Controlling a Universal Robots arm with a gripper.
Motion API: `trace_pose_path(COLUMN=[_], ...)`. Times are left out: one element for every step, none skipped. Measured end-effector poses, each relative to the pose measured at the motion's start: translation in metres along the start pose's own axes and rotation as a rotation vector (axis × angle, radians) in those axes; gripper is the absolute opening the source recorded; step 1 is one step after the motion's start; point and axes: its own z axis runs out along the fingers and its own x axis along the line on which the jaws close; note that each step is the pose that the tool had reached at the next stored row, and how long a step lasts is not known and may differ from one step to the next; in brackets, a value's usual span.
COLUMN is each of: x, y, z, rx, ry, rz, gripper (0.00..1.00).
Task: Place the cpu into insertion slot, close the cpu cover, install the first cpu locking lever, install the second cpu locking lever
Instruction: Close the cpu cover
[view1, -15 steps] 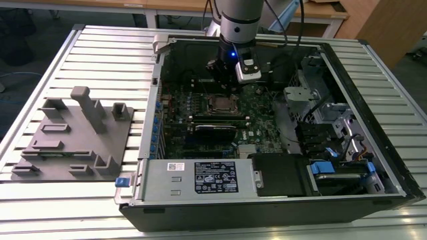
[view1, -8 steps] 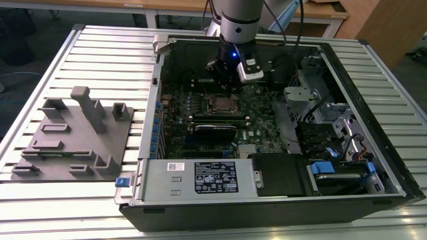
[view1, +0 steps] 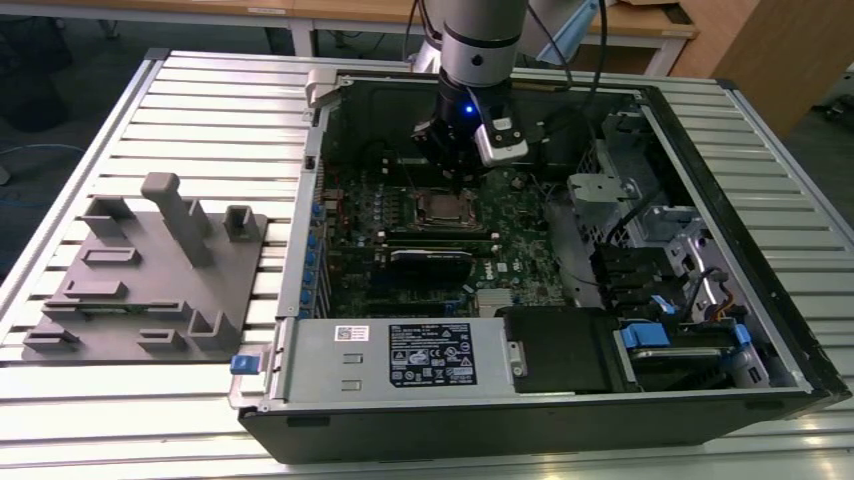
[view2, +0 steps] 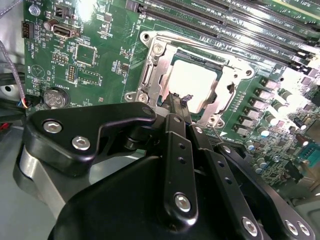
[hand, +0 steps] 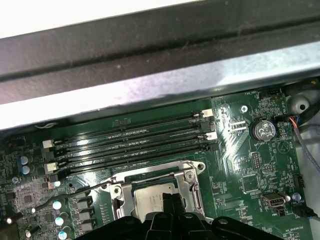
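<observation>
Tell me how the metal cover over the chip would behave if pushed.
Probably stiff: the cover is a thin metal frame lying flat around the chip. Its shiny surface looks slippery, so a push may skid. It likely won't slide sideways: screws show at its corners.
</observation>
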Motion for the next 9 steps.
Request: trace_pose_path(x=[0.0000, 0.0000, 0.0000, 0.0000, 0.0000, 0.0000, 0.0000, 0.0000, 0.0000], y=[0.0000, 0.0000, 0.0000, 0.0000, 0.0000, 0.0000, 0.0000, 0.0000, 0.0000], z=[0.0000, 0.0000, 0.0000, 0.0000, 0.0000, 0.0000, 0.0000, 0.0000, 0.0002], rx=[0.0000, 0.0000, 0.0000, -0.0001, -0.0002, -0.0002, -0.0002, -0.0002, -0.0002], ry=[0.0000, 0.0000, 0.0000, 0.0000, 0.0000, 0.0000, 0.0000, 0.0001, 0.0001], rz=[0.000, 0.000, 0.000, -0.001, -0.002, -0.002, -0.002, -0.006, -0.009], gripper=[0.10, 0.10, 0.10, 0.10, 0.10, 0.10, 0.10, 0.10, 0.10])
